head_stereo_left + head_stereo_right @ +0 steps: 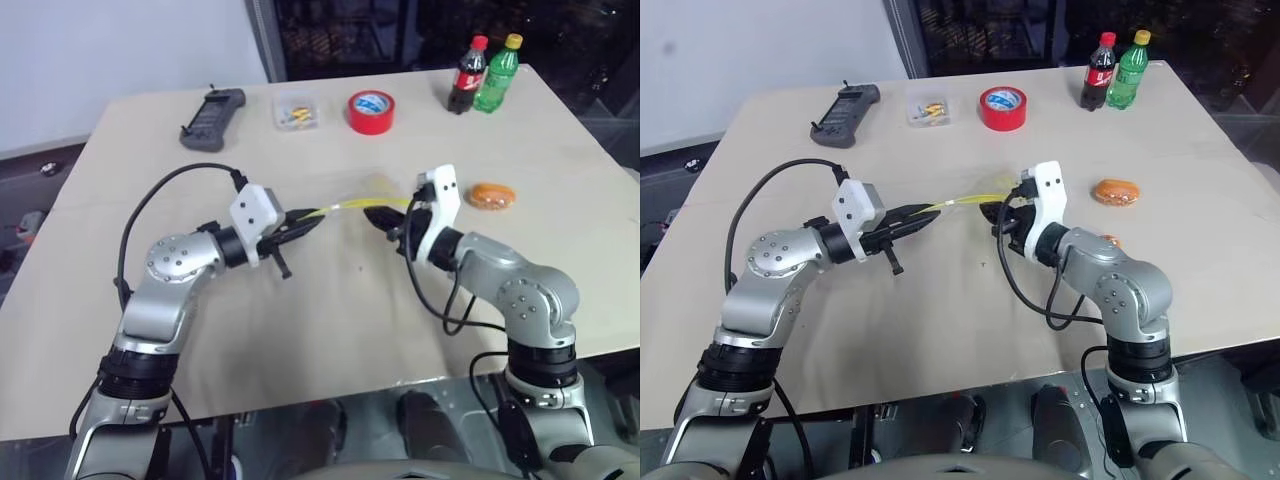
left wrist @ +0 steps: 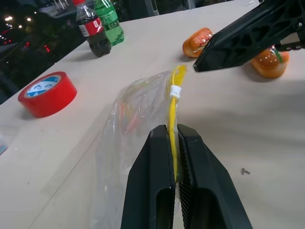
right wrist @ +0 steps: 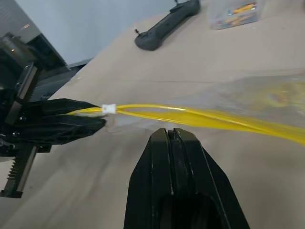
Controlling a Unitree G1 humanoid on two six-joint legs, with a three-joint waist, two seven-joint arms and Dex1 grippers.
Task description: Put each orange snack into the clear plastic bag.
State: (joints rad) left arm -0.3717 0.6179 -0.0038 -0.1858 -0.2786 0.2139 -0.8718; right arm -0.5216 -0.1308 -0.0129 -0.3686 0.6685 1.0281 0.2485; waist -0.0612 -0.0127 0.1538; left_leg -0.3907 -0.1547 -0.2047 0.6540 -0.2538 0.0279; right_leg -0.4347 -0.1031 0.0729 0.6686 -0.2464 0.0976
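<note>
While held, clear plastic bag point(image 2: 138, 114), snacks point(image 1: 493, 196) apart

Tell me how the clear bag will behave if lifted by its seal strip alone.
Probably floppy: the bag droops in crinkles below the yellow strip pinched by the left gripper. Likely very light, being thin film. It may slip, since the pinch covers little of the strip.

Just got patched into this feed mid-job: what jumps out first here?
The clear bag hangs mid-table by its yellow seal strip, pinched in the shut left gripper; the right gripper, shut and empty, points at it from the other side. Both orange snacks lie on the table beyond the right gripper, not bagged yet.
</note>
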